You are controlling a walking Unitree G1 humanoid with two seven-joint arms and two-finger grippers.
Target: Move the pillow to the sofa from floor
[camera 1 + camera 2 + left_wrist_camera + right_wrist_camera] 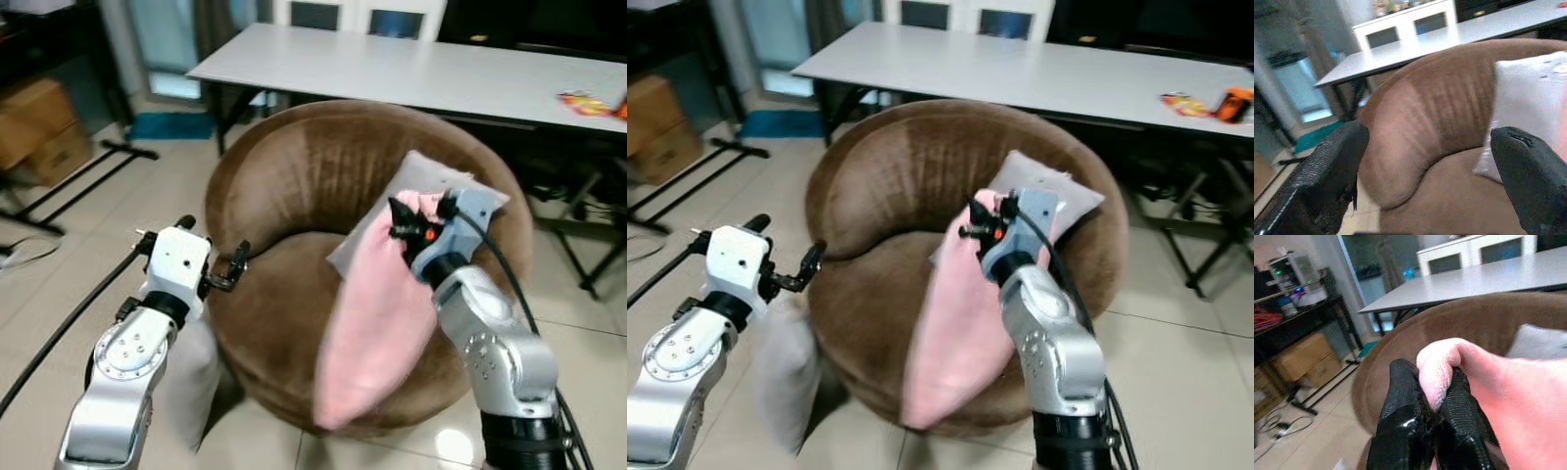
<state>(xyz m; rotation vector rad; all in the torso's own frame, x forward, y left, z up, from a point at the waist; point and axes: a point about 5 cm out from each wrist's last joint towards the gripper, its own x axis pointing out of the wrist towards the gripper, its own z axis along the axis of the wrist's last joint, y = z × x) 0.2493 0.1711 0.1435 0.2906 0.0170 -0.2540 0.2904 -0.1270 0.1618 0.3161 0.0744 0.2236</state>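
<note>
A pink pillow (377, 323) hangs by one corner over the seat of the round brown sofa (294, 166), its lower end past the front rim. My right gripper (400, 223) is shut on that top corner, and the pink fabric is pinched between the black fingers (1400, 401) in the right wrist view. A pale grey pillow (446, 181) leans on the sofa's back behind it. My left gripper (1425, 166) is open beside the sofa's left rim, holding nothing. A whitish pillow (191, 377) stands on the floor under my left arm.
A long white table (411, 64) stands behind the sofa, with small colourful items (588, 101) at its right end. Cardboard boxes (39, 127) and a black stand (88, 166) are at the far left. Tiled floor (78, 255) surrounds the sofa.
</note>
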